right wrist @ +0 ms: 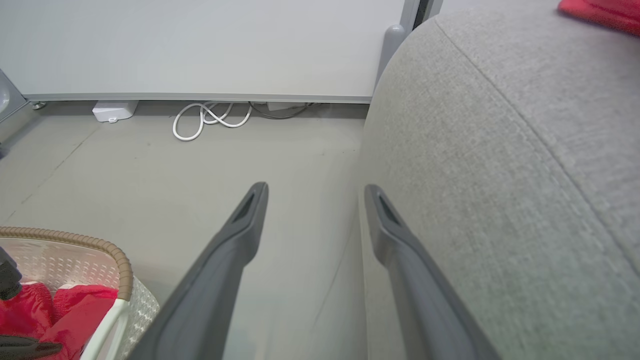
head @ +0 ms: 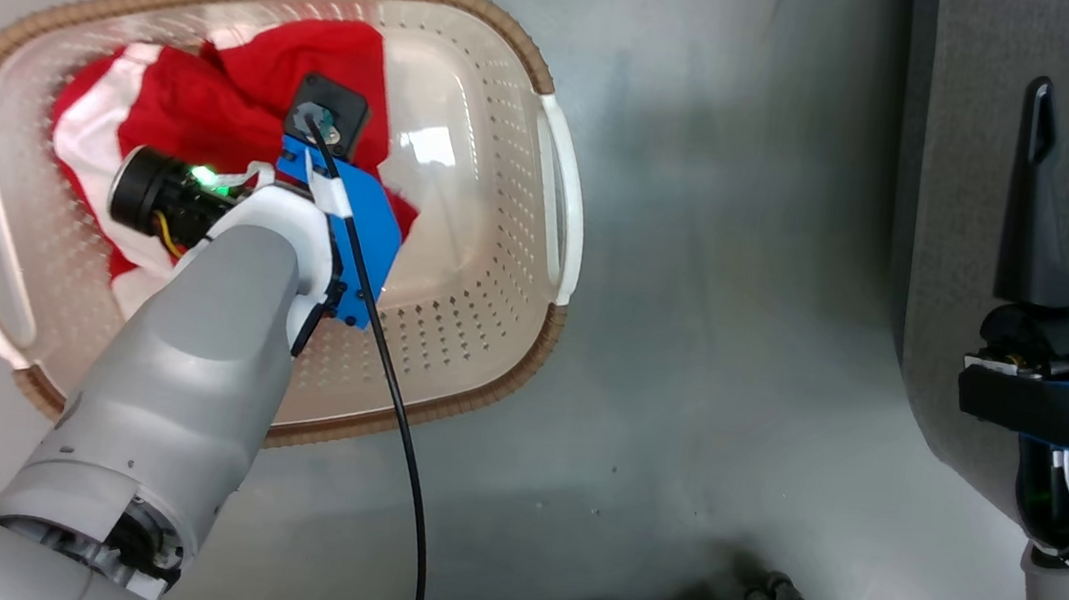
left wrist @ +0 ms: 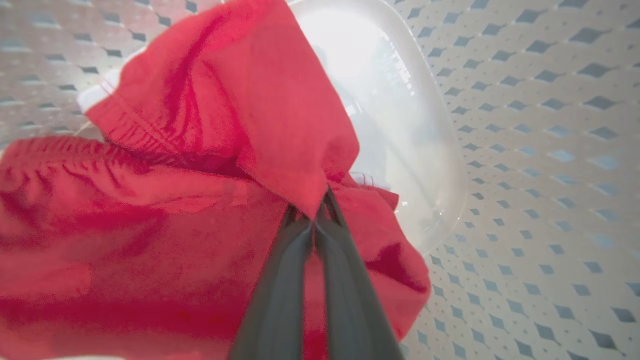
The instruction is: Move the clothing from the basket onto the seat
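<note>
Soft cloth clothing (left wrist: 175,225), glossy plastic basket (head: 458,261), matt fabric seat (right wrist: 500,175)

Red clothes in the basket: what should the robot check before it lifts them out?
1. The left gripper is shut on the clothing: ok.
2. Enough cloth is pinched to hold: cannot tell.
3. The clothing hangs free of the basket wall: cannot tell.
4. The right gripper is open and empty: ok.
5. The seat has bare grey room: ok.
</note>
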Controlling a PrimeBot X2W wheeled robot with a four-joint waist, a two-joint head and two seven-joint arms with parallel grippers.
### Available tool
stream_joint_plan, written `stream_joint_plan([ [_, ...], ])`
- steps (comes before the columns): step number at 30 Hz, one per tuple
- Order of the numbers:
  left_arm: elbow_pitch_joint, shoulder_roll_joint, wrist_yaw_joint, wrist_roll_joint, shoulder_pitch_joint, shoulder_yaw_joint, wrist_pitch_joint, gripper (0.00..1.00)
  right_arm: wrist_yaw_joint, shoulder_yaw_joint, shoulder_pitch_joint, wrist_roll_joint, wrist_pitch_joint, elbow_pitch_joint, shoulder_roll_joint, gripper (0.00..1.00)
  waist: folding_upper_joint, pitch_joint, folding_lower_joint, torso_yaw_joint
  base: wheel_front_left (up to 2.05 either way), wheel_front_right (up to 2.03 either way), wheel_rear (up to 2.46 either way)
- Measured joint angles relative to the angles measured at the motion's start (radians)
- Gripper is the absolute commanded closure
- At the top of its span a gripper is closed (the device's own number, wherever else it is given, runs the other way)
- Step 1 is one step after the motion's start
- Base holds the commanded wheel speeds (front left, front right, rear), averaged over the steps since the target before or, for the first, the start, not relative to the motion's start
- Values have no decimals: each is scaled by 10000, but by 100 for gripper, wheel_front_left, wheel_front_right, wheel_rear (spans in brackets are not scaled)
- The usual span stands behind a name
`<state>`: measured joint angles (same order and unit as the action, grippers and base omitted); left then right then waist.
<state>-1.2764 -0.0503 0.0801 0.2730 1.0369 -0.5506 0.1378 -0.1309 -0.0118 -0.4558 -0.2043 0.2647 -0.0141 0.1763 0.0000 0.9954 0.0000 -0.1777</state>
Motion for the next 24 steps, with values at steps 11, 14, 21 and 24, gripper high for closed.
stream_joint_plan([
  [11,1083,0,357,1164,-719,-757,-1534,100,2,-48,115,0,-4,324,159,0,0,-1294,-1,460,0,0,0],
  [14,1304,-2,412,1452,-965,-1051,-2006,100,2,-100,255,12,-2,422,224,0,0,-1755,-1,612,0,0,0],
  [21,1498,4,349,1839,-1359,-1528,-3269,100,2,-121,764,119,-4,681,276,0,0,-2986,-1,942,0,0,0],
  [24,1580,-6,349,2038,-1431,-1643,-3567,100,2,-136,1011,169,-4,825,284,0,0,-3542,-1,1076,0,0,0],
])
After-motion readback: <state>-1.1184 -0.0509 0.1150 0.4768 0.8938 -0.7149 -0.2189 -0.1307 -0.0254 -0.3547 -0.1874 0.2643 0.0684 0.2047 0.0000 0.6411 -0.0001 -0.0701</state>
